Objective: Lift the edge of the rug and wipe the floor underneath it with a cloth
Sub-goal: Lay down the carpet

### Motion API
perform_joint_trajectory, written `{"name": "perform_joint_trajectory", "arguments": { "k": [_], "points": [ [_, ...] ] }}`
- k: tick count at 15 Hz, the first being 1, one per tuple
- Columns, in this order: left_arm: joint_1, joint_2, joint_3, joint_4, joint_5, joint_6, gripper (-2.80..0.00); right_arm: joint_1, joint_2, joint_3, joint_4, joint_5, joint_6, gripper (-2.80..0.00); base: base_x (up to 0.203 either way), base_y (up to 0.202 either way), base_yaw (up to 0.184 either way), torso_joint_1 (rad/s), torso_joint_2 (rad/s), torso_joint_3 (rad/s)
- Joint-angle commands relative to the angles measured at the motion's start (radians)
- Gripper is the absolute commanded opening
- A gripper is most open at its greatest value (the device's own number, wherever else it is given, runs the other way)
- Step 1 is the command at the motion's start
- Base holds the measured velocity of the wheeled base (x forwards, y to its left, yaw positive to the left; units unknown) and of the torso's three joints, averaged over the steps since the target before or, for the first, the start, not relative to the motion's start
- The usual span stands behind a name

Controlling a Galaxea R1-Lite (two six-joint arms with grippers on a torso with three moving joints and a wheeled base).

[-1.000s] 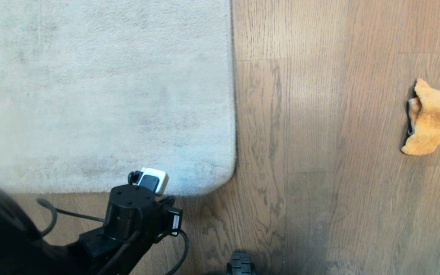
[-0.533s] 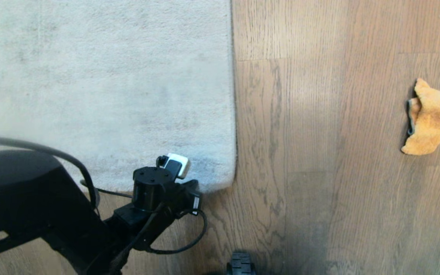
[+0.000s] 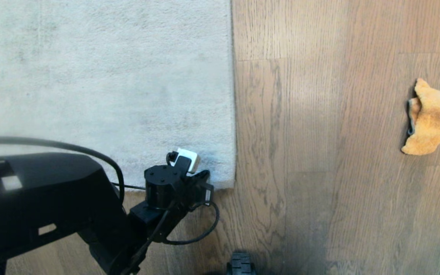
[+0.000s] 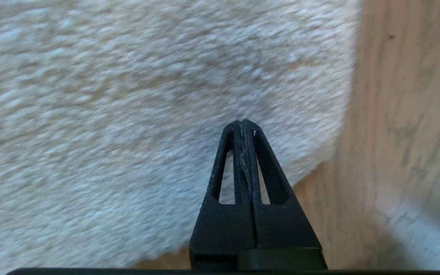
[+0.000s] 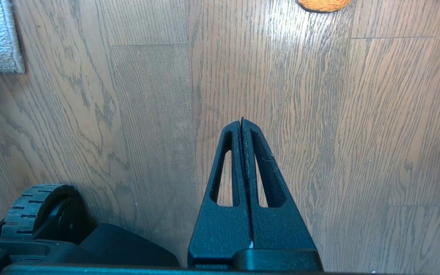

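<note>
The left end effector, fingers pressed together and empty, hangs over the rug edge at its corner, lower centre of the head view. The right end effector, likewise closed and empty, points at bare floor. The cloth lies at the far right.

Rug edge flat on floor; cloth well apart.

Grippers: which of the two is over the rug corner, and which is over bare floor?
The left gripper, shut, is over the rug edge at its corner. The right gripper, also shut, has only floor beneath.
</note>
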Motion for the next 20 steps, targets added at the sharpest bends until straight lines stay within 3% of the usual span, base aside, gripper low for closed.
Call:
{"name": "perform_joint_trajectory", "arguments": {
  "k": [1, 6, 11, 13, 16, 20],
  "points": [
    [-0.037, 0.019, -0.019, -0.008, 0.001, -0.029, -2.80, 0.000, 0.002, 0.000, -0.001, 0.000, 0.000, -2.80, 0.000, 0.000, 0.000, 0.000, 0.00, 0.000],
    [-0.091, 0.013, -0.005, 0.002, 0.000, -0.098, -2.80, 0.000, 0.002, 0.000, -0.001, 0.000, 0.000, -2.80, 0.000, 0.000, 0.000, 0.000, 0.00, 0.000],
    [-0.090, -0.030, 0.100, 0.004, 0.003, -0.098, -2.80, 0.000, 0.002, 0.000, -0.001, 0.000, 0.000, -2.80, 0.000, 0.000, 0.000, 0.000, 0.00, 0.000],
    [-0.069, -0.047, 0.171, 0.004, 0.003, -0.080, -2.80, 0.000, 0.002, 0.000, -0.001, 0.000, 0.000, -2.80, 0.000, 0.000, 0.000, 0.000, 0.00, 0.000],
    [-0.013, -0.031, 0.185, -0.014, 0.000, 0.000, -2.80, 0.000, 0.002, 0.000, -0.001, 0.000, 0.000, -2.80, 0.000, 0.000, 0.000, 0.000, 0.00, 0.000],
    [0.005, 0.018, 0.125, -0.057, -0.120, 0.008, -2.80, 0.000, 0.002, 0.000, -0.001, 0.000, 0.000, -2.80, 0.000, 0.000, 0.000, 0.000, 0.00, 0.000]
  ]
}}
